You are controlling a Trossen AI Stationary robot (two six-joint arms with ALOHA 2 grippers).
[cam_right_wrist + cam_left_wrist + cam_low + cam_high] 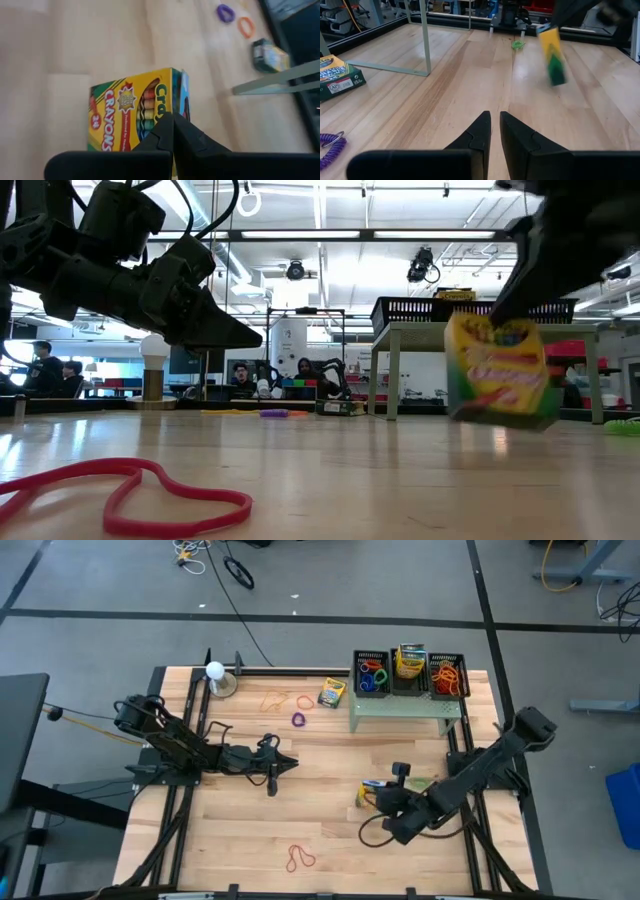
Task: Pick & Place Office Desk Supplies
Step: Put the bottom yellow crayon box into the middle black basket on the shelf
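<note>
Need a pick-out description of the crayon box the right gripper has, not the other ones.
Start at the pale green perforated stand at the table's far right, then come toward the near edge to the right gripper. The yellow-and-green cardboard crayon box sits in its shut fingers. Unlike the loose crayon box left of the stand and the one in the stand's middle black basket, this one is gripped.

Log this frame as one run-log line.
right tool: shut on yellow-and-green cardboard crayon box, lifted off wooden table | left tool: empty, mid-table
</note>
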